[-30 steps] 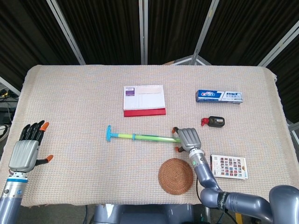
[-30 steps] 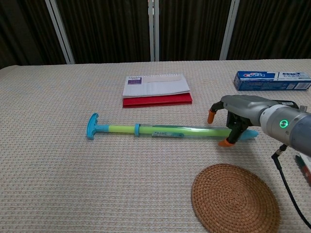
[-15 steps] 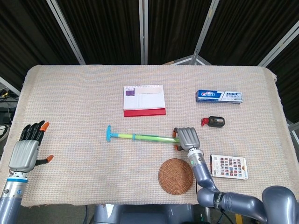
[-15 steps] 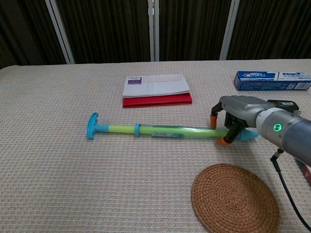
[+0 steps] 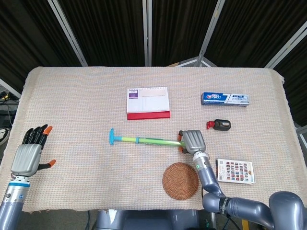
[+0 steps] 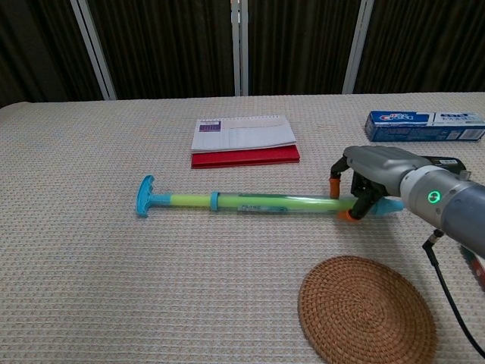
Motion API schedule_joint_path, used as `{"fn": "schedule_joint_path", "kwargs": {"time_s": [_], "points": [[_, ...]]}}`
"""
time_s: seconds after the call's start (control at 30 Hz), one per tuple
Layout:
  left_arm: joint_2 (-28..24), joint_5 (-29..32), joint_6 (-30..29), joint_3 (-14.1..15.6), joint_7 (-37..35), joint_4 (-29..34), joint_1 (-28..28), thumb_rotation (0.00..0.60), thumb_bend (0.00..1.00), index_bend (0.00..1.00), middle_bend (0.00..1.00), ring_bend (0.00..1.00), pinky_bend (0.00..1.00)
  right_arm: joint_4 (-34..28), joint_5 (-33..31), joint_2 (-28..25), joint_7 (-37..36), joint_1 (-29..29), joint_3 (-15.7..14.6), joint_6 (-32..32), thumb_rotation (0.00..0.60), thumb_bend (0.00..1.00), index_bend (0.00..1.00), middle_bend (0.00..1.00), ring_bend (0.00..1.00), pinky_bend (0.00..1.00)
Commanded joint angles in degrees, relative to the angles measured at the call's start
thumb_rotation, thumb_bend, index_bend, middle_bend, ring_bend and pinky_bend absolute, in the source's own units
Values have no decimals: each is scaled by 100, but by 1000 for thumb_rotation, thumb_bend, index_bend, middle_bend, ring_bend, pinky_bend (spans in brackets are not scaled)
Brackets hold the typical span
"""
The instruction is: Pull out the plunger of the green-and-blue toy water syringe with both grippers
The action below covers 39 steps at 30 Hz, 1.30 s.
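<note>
The toy water syringe [image 5: 148, 140] lies across the middle of the table, a green barrel [image 6: 265, 203] with its blue T-handle [image 6: 145, 196] at the left end. My right hand [image 5: 192, 142] sits over the barrel's right end and grips it there, orange-tipped fingers [image 6: 333, 183] curled around the tube just left of the blue nozzle [image 6: 390, 206]. The plunger rod shows only a short way between the handle and the blue collar [image 6: 214, 202]. My left hand [image 5: 28, 157] hovers far off at the table's left edge, fingers spread, holding nothing; the chest view does not show it.
A white-and-red desk calendar [image 5: 147, 102] lies behind the syringe. A toothpaste box [image 5: 225, 98] and a small black-and-red object [image 5: 220, 125] are at the back right. A woven coaster [image 5: 180, 179] and a printed card pack [image 5: 235, 171] lie near the front edge.
The right hand's fingers have curled in tighter around the barrel's right end. The syringe and the left hand have barely moved.
</note>
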<state>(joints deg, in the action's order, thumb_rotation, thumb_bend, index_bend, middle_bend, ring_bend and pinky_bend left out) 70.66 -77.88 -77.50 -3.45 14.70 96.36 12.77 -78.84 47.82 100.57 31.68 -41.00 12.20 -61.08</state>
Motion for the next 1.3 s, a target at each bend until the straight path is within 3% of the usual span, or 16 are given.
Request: {"fn": "schedule_joint_path", "kwargs": {"time_s": [0.03,0.1,0.2,0.3,0.4,0.7,1.1,1.3], "points": [[54,22,147,-72,59,-52,137,600,0,0,150,89,87,-57,36,-61,16,18,-13,-16,600,501,663,1000,1000,1000],[137,-18,263,-165,98,-114,295,600,0,0,415,348,316,-85,51,-100,42,28,-31,-20,600,502,667,1000,1000,1000],[305,-20,659,-332,128,-229,662,600,1,47,651,607,616,-125,44,-153,83,39,-51,-9,600,502,668,1000,1000,1000],[539,-31,1053,-499,176,-443,1061,600,105,184,747,714,851,-163,30,-187,94,47,-48,-2,600,505,671,1000,1000,1000],[896,-28,1535,-636,125,-796,1513,600,197,278,791,760,960,-195,8,-219,132,47,-54,12,600,509,673,1000,1000,1000],[1886,454,2599,-808,267,-1761,2385,600,242,359,816,786,1000,-198,-87,-250,229,26,-47,49,600,509,674,1000,1000,1000],[2825,860,2972,-914,134,-2575,2857,600,292,390,816,787,1000,-257,-155,-247,251,-10,-7,80,600,509,676,1000,1000,1000],[3047,921,2960,-921,204,-2844,2994,600,306,398,816,787,1000,-249,-139,-253,207,-18,-1,105,600,509,682,1000,1000,1000]]}}
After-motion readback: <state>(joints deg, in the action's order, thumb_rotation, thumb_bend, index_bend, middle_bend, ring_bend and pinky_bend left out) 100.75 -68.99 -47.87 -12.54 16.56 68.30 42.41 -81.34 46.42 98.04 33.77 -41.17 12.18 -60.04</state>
